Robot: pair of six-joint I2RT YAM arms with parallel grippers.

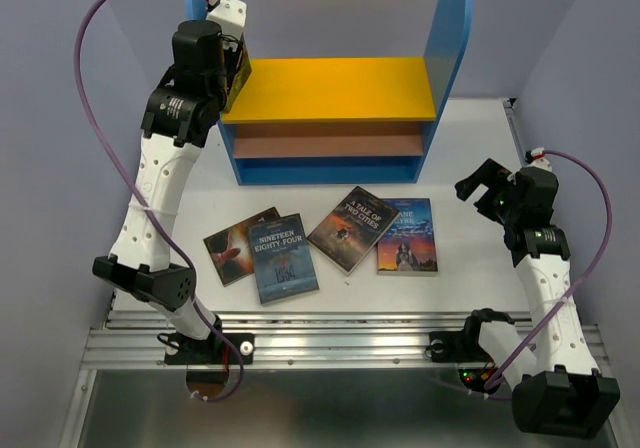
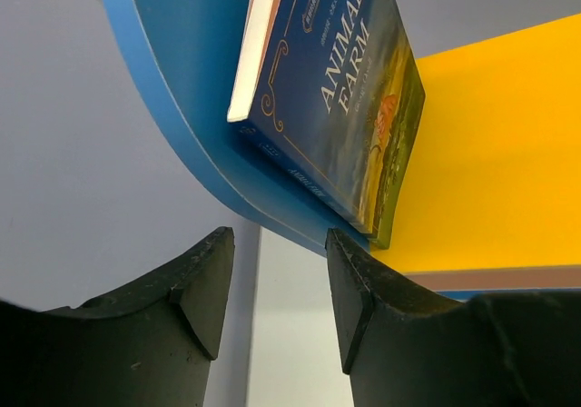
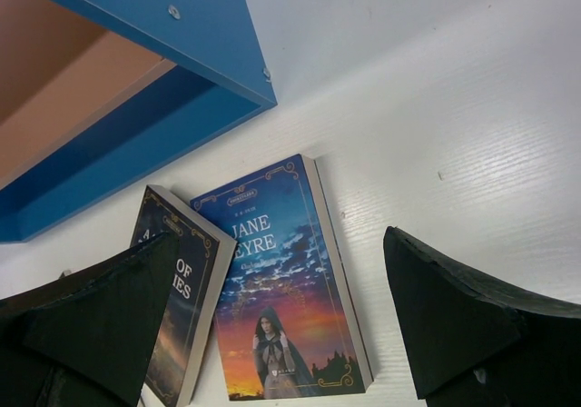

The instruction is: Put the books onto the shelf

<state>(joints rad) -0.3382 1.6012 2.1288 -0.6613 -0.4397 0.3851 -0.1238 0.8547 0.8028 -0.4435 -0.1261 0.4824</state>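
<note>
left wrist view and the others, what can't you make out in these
- Left wrist view: the blue-green Animal Farm paperback, top cut off by the frame edge.
- Top view: the dark brown paperback, title too small, one edge under the blue-grey Nineteen Eighty-Four paperback.
- Right wrist view: the dark Tale of Two Cities paperback, largely behind the right arm's black jaws.

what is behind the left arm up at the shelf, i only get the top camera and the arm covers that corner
Observer: A book titled Animal Farm leans against the blue side panel, at the edge of the yellow board.
Operator: is the left tool gripping it
Observer: No. The left tool is open, fingers apart short of the book, nothing between them.
Operator: what title is nearest the right tool
Observer: Jane Eyre, flat on the table, in front of the open right tool.
</note>
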